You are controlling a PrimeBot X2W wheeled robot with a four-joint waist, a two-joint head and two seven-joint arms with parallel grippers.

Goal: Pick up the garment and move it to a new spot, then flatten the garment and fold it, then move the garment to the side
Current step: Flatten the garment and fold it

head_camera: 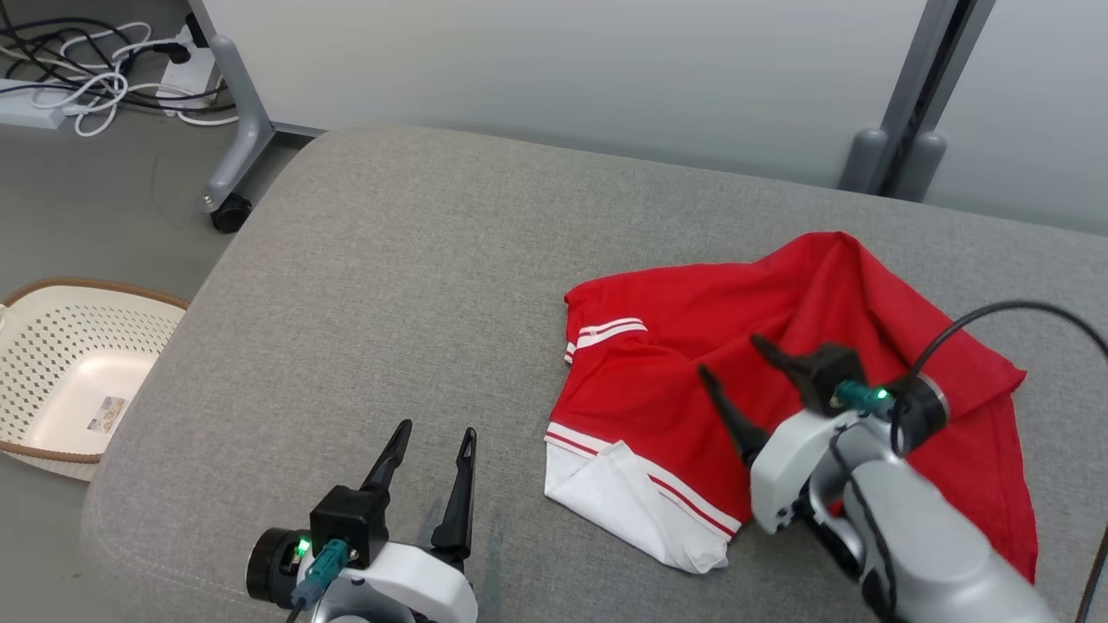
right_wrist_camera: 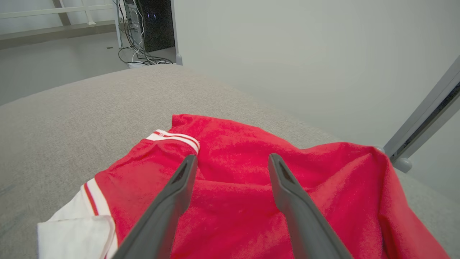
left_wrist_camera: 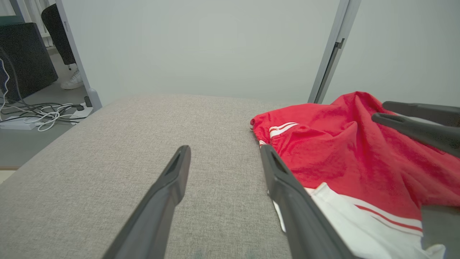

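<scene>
The red, white-trimmed garment (head_camera: 658, 381) lies rumpled on the right side of the grey cushion (head_camera: 415, 260). Over it the right gripper (head_camera: 728, 355) has its 2 fingers spread wide, gripping nothing. The left gripper (head_camera: 437, 427), equally wide, is empty beside the garment.

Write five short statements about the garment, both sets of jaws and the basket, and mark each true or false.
1. The red garment lies crumpled on the grey cushion. True.
2. The right arm's jaws are shut on the garment. False: they stand open over it, holding nothing.
3. The left arm's jaws stand open over bare cushion, beside the garment. True.
4. The white basket sits on the cushion. False: it stands on the floor, off the cushion's left edge.
5. The garment has white trim with red stripes. True.
</scene>
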